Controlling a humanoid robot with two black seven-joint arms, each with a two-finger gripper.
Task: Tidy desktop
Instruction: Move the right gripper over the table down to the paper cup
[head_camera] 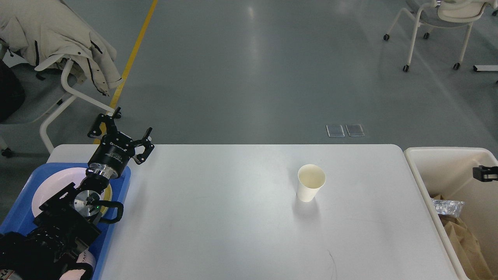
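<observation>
The desktop (233, 217) is a wide white tabletop. A cream paper cup (310, 188) stands upright on it, right of centre. My left gripper (121, 133) is open and empty, held above the table's far left corner, beside the blue tray (125, 177). Only a small black tip of my right gripper (484, 173) shows at the right edge, above the cream bin (447, 171); I cannot tell its fingers apart. A crumpled silvery bag (447, 206) lies in the bin, apart from the gripper.
The blue tray holds a white plate (50, 186) under my left arm. Brown paper (463, 237) lies in the bin. A chair with a cream jacket (58, 39) stands beyond the left corner, and another chair (447, 23) stands at the far right.
</observation>
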